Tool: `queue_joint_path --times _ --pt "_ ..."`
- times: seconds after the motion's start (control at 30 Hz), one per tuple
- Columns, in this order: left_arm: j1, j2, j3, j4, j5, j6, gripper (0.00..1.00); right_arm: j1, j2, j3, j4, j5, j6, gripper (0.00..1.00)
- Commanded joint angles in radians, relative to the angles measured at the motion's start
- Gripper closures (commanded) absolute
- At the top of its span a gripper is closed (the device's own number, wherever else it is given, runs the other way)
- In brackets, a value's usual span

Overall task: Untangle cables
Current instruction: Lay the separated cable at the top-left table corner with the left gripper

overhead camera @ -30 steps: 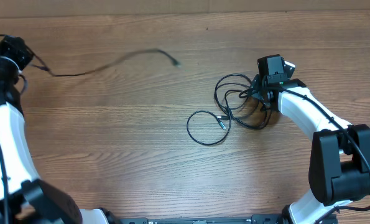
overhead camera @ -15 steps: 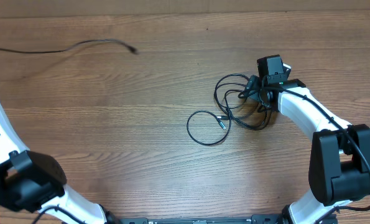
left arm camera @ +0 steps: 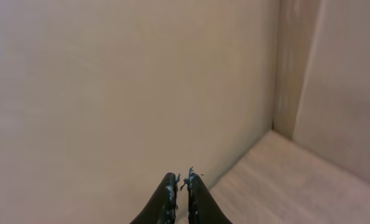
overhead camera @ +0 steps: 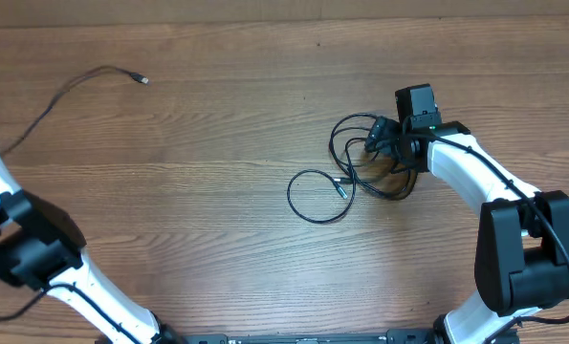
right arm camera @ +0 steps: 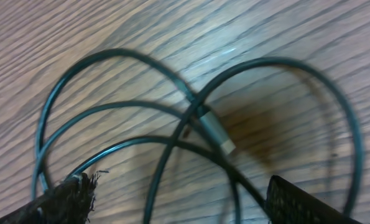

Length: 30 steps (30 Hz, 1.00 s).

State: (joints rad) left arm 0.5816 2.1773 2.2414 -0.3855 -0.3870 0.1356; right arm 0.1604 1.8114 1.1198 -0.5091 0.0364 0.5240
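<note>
A tangled bundle of thin black cables (overhead camera: 356,153) lies right of centre, with one loop (overhead camera: 319,197) spread to its lower left. My right gripper (overhead camera: 383,141) is low over the bundle's right side. In the right wrist view it (right arm camera: 185,202) is wide open, with cable loops (right arm camera: 110,109) and a metal-tipped plug (right arm camera: 217,134) between and ahead of its fingers. A separate cable (overhead camera: 74,86) stretches across the far left, its plug (overhead camera: 142,80) free. My left gripper (left arm camera: 180,186) is shut and out of the overhead view; this cable runs toward it, the grip itself unseen.
The wooden table (overhead camera: 217,220) fills the overhead view. The left arm (overhead camera: 26,244) reaches off the left edge. The left wrist view faces a beige wall (left arm camera: 122,81) and a corner (left arm camera: 284,68).
The separated cable has been dragged further left, its plug moving from the upper middle to the upper left. The left arm swung out left. The right gripper stayed over the bundle.
</note>
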Motion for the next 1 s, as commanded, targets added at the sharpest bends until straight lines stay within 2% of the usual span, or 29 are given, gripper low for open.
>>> queue_joint_path --times 0.0,0.1,0.23,0.3,0.43,0.5,0.57,0.6,0.63,0.73,0.83,0.87,0.97 --pt "-0.066 0.129 0.017 -0.048 0.056 0.064 0.93 0.002 0.009 -0.008 0.005 -0.069 0.004 0.17" --pt "-0.130 0.215 0.017 -0.139 0.160 -0.010 0.93 0.002 0.009 -0.008 0.005 -0.084 0.004 0.18" --pt "-0.196 0.279 0.017 -0.179 0.255 -0.083 0.82 0.002 0.009 -0.008 0.001 -0.113 0.004 0.17" --pt "-0.225 0.306 0.017 -0.177 0.257 -0.059 0.76 0.002 0.009 -0.008 -0.005 -0.116 0.004 0.17" --pt "-0.273 0.350 0.017 -0.171 0.243 0.076 0.61 0.002 0.009 -0.008 -0.016 -0.117 0.003 0.12" --pt "-0.282 0.366 0.017 -0.171 0.238 0.119 0.43 0.002 0.009 -0.008 -0.017 -0.116 0.003 0.09" --pt "-0.281 0.373 0.017 -0.173 0.238 0.119 0.37 0.002 0.009 -0.008 -0.017 -0.116 0.003 0.06" --pt "-0.271 0.375 0.017 -0.180 0.238 0.103 0.11 0.002 0.009 -0.008 -0.017 -0.116 0.003 0.05" --pt "-0.263 0.375 0.017 -0.185 0.244 0.090 0.07 0.002 0.009 -0.008 -0.017 -0.116 0.003 0.05" --pt "-0.238 0.375 0.017 -0.204 0.312 0.134 0.06 0.002 0.009 -0.008 -0.017 -0.116 0.003 0.04" --pt "-0.214 0.375 0.017 -0.275 0.373 0.348 0.12 0.002 0.009 -0.008 -0.017 -0.116 0.003 0.03" --pt "-0.207 0.375 0.017 -0.292 0.380 0.379 0.13 0.002 0.009 -0.008 -0.017 -0.116 0.003 0.02" --pt "-0.171 0.375 0.017 -0.313 0.388 0.371 0.17 0.002 0.009 -0.008 -0.017 -0.112 0.003 0.02"
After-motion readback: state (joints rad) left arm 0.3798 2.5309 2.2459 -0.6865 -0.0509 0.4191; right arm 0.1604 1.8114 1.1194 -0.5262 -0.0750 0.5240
